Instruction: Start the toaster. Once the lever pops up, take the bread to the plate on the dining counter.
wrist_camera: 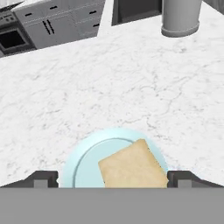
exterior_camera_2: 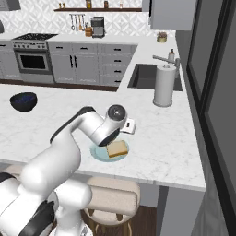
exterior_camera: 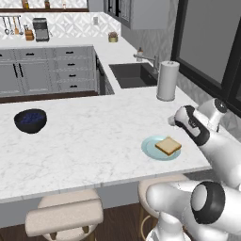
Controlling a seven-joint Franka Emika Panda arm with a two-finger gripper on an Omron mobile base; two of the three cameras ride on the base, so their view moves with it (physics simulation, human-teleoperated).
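1. Marble, white with grey veins, is making up the dining surface [exterior_camera: 84, 141] we are looking down on, with beige stools [exterior_camera: 66, 214] tucked under its near edge.
2. We are seeing the pale blue plate [exterior_camera: 149, 151] sitting flat near that edge, toward the right end of the surface.
3. We are seeing the bread [exterior_camera: 168, 146], an orange-tan slice, lying flat on the plate, off-centre toward one side of it.
4. We are holding the gripper [wrist_camera: 113, 178] above the plate with its jaws standing wide apart and gripping nothing; in the hand view the two dark fingertips [wrist_camera: 43, 178] are sitting on either side of the plate, clear of the bread.
5. We are seeing the white arm's wrist [exterior_camera_2: 115, 120] hanging over the plate in the right base view, partly covering it.
6. We are noticing a dark bowl of blue berries [exterior_camera: 30, 120] resting well apart at the left end of the same surface.
7. We are noticing a grey paper-towel roll [exterior_camera: 167, 80] standing upright at the far right, beside the dark sink [exterior_camera: 132, 75].
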